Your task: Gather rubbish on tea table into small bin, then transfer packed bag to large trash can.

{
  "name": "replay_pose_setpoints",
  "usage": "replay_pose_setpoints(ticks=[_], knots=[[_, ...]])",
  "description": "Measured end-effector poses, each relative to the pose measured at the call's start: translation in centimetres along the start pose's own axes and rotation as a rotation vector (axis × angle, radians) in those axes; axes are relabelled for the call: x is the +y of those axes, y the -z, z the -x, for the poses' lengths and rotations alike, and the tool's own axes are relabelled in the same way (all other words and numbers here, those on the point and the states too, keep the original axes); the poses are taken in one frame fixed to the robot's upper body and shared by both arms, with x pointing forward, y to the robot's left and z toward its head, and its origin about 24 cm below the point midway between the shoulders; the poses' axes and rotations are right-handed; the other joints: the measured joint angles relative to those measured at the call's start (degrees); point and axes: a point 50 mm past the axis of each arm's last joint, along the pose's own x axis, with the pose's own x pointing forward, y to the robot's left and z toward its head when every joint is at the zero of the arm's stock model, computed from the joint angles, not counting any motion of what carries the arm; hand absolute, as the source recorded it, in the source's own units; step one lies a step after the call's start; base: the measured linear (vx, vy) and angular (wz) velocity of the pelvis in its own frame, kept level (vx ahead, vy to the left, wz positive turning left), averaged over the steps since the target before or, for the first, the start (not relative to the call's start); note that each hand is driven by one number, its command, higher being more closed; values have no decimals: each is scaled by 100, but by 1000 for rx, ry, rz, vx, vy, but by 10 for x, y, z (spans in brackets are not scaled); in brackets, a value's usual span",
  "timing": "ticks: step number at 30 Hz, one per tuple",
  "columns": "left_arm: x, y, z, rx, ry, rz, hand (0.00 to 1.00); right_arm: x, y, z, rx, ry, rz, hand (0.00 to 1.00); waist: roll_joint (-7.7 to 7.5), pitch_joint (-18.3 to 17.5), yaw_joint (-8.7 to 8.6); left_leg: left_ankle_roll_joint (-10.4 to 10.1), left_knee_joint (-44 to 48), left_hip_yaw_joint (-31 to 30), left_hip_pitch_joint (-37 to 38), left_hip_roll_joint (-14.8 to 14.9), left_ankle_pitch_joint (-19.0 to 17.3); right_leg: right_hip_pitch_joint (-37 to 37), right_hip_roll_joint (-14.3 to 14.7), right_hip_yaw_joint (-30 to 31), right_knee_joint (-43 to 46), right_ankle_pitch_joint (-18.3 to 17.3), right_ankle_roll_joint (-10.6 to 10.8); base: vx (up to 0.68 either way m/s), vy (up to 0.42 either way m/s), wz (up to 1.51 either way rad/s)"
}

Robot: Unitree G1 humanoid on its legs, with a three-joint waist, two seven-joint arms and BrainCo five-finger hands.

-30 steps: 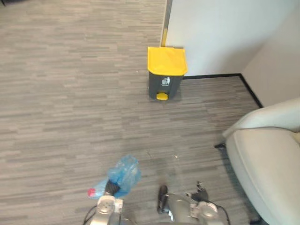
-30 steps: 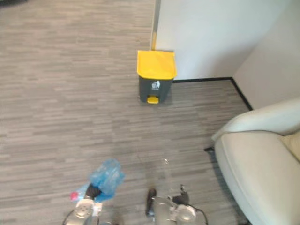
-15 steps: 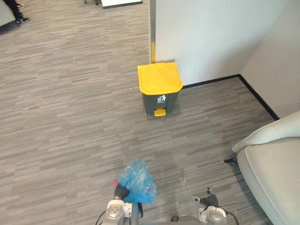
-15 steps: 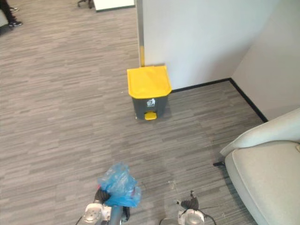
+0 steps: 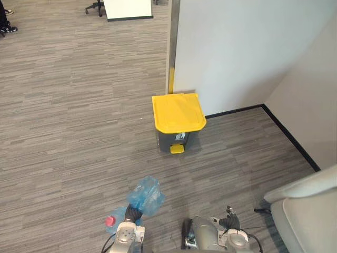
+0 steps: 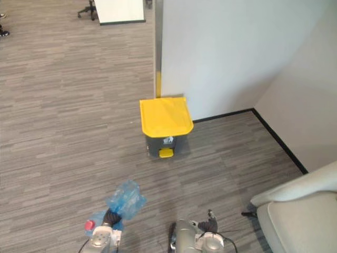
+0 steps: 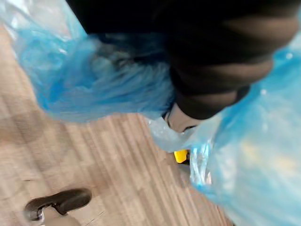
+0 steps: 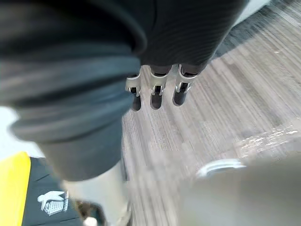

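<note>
On the floor (image 5: 68,132), where it meets the white wall (image 5: 237,47), the large trash can (image 5: 178,112) stands with its yellow lid down, not far from the corner the two walls make. Against a second ago the whole view has shifted. More wall shows above the can, the can sits lower in the frame, and the pale sofa (image 5: 310,211) has slid toward the lower right. That is the camera moving with the robot. The can itself has kept its place at the foot of the wall.

The blue bag (image 5: 146,194) hangs clear of the floor from the left hand (image 5: 131,212), which is clenched on its gathered neck. Half a second ago its bulk bunched right over the hand. Now a red cap (image 5: 110,221) shows low beside the hand, probably a bottle inside the plastic, though that is hard to make out. The right hand (image 8: 157,94) hangs with fingers straight and holds nothing.

I judge the gathering done and the carry under way. The can lies squarely ahead but well apart, and its lid is not yet opened, a job likely for the yellow pedal (image 5: 177,149) at its foot.
</note>
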Motion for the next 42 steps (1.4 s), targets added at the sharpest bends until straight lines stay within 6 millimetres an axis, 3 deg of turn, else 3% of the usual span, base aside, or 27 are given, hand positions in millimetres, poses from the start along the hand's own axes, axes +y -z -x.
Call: replay_pose_setpoints(ticks=[2, 3, 4, 5, 6, 10, 12, 13, 14, 16, 18, 20, 21, 23, 25, 27, 29, 30, 31, 32, 33, 34, 35, 36, 37, 40, 42], knots=[[-8, -1, 1, -2, 17, 14, 100, -3, 2, 0, 8, 11, -7, 0, 87, 13, -62, -220, 707, -81, 3, 133, 194, 494, -1, -295, -45, -199, -154, 532, -190, 63], [-10, -3, 1, -11, 21, 18, 100, -4, 5, 1, 17, 12, -3, 0, 87, 14, -78, -253, 1388, -45, -206, 229, 309, 839, 27, -395, -272, -261, -115, 446, -155, 67], [-13, -7, 2, -25, 27, 29, 100, 0, 8, 4, 24, -4, 9, 0, 76, 19, -37, -259, 2560, 14, -700, 441, 454, 1290, 70, -453, -668, -289, -119, 405, -114, 36], [-15, -9, 4, -40, 31, 44, 100, 2, 8, 4, 23, -10, 15, 0, 74, 16, 50, -126, 3401, 301, -1093, 677, 321, 1589, 140, -421, -944, -294, -128, 382, -86, 8], [-17, -10, 5, -45, 33, 53, 100, 2, 7, 4, 20, -11, 14, 0, 75, 9, 99, -86, 3675, 473, -1352, 791, 210, 1747, 160, -409, -1104, -295, -129, 345, -50, -19], [-21, -4, 9, -26, 44, 65, 100, 1, 2, 2, 7, -3, 0, 0, 52, 26, 167, 16, 2360, 730, -2035, 780, 8, 2275, 55, -209, -1486, -289, -115, 295, 53, -27], [-21, -5, 8, -27, 53, 64, 100, -3, 2, 1, 10, 15, -6, 0, 9, 34, 175, -10, 1224, 580, -2193, 552, 431, 2483, -103, -87, -1667, -331, 114, 290, 171, -31], [-23, -4, 9, -25, 56, 65, 100, -8, 8, 2, 27, 32, -1, 0, 100, -25, 183, -51, 543, 415, -2220, 474, 959, 2559, -75, 2, -1760, -399, 338, 288, 238, -52], [-20, 1, 9, -4, 53, 55, 100, -9, 14, 1, 59, 36, 10, 0, 94, -70, 253, -60, 480, 377, -2172, 422, 1546, 2628, -124, 239, -1839, -573, 629, 274, 238, -50], [-10, 9, 8, 20, 37, 22, 100, 1, 22, 5, 100, 12, 7, 0, -177, -160, 220, 73, 455, 499, -2110, 148, 1326, 2615, -423, 359, -1829, -580, 739, 312, 239, -26], [-6, 10, 8, 26, 29, 14, 100, 5, 29, 9, 125, 5, 0, 0, -252, -173, 290, 156, 691, 687, -2068, 49, 925, 2462, -619, 556, -1321, -579, 787, 315, 240, -34], [-7, 17, 12, 47, 30, 16, 100, 1, 32, 10, 127, 12, -4, 0, -235, -158, 300, 257, 812, 880, -1739, -17, 590, 1922, -781, 854, 170, -466, 981, 282, 239, -45], [-6, 19, 13, 53, 27, 14, 100, 1, 28, 10, 107, 15, -8, 0, -214, -123, 294, 304, 857, 976, -1459, -43, 438, 1463, -867, 994, 1324, -133, 1071, 288, 208, -33], [-2, 19, 12, 51, 19, 5, 100, 1, 24, 9, 87, 13, -8, 0, -205, -99, 272, 370, 890, 1064, -1006, -45, 193, 934, -885, 940, 2609, -173, 1023, 332, 164, -20], [0, 11, 10, 22, 2, 16, 100, 2, 17, 9, 55, 15, -21, 0, -214, -76, 242, 409, 841, 1067, -512, -24, -136, 325, -841, 348, 2930, -454, 869, 309, 61, -10], [1, 6, 7, 7, -2, 18, 100, 3, 9, 7, 28, 15, -36, 0, -216, -59, 111, 365, 842, 1058, -327, 56, -323, -111, -674, -143, 2198, -504, 798, 400, 2, 13], [1, -3, 3, -19, 4, 5, 100, 4, 7, 5, 26, 18, -44, 0, -263, -21, 70, 267, 875, 995, -102, 91, -466, -248, -442, -555, 442, -193, 705, 469, -71, 37], [0, -6, 1, -27, 6, 6, 100, 2, 7, 5, 29, 26, -54, 0, -249, 17, 38, 203, 1017, 891, -26, 141, -601, -141, -348, -654, -40, 171, 527, 694, -126, 51], [1, -9, -1, -37, 6, 2, 100, -1, 10, 5, 38, 36, -45, 0, -236, 10, 47, 137, 1286, 769, -8, 250, -714, 254, -168, -696, -532, 551, -19, 629, -98, 37], [1, -14, -2, -52, 8, 4, 100, -3, 5, 2, 36, 46, -57, 0, -44, 192, 159, 120, 1656, 529, -134, 349, -756, 453, -104, -786, -411, 627, -193, 543, -57, 37], [1, -20, -4, -74, 9, 2, 100, -7, 1, 0, 25, 62, -75, 0, -82, 389, 144, 154, 1868, 370, -174, 287, -750, 441, -298, -707, 26, 468, -331, 321, -34, 44], [-5, -30, -7, -99, 21, 17, 100, -15, -4, -3, 3, 90, -95, 0, -233, 616, 33, 227, 1754, 246, -30, 102, -427, 124, -692, -643, 1231, 313, -475, 253, -89, 21], [-7, -30, -8, -93, 16, 37, 100, -20, -9, -6, -11, 96, -67, 0, -181, 602, 200, 144, 2176, 206, -142, 133, -506, -118, -514, -691, 1090, -96, 124, 125, -111, -21], [-5, -29, -8, -89, 4, 44, 100, -21, -11, -5, -24, 108, -67, 0, -61, 523, 262, -14, 2717, 167, -438, 295, -641, 179, -285, -612, 220, 48, -172, 180, -96, -60], [-4, -31, -10, -88, -1, 54, 100, -22, -10, -7, -4, 106, -64, 0, 161, 668, 268, -7, 3221, 37, -681, 551, -763, 259, -71, -801, 143, 226, -270, 203, -61, -16], [-5, -38, -13, -103, 0, 64, 100, -21, -7, -6, 23, 112, -119, 0, 65, 727, 123, -57, 3271, 118, -1125, 970, -877, 234, -46, -1012, 183, 196, -310, 107, -28, 31], [-8, -39, -13, -103, 4, 70, 100, -16, -6, -5, 29, 101, -128, 0, -52, 694, 138, -86, 3284, 111, -1218, 979, -891, 211, -10, -1023, 93, 166, -225, -21, -1, 25]])
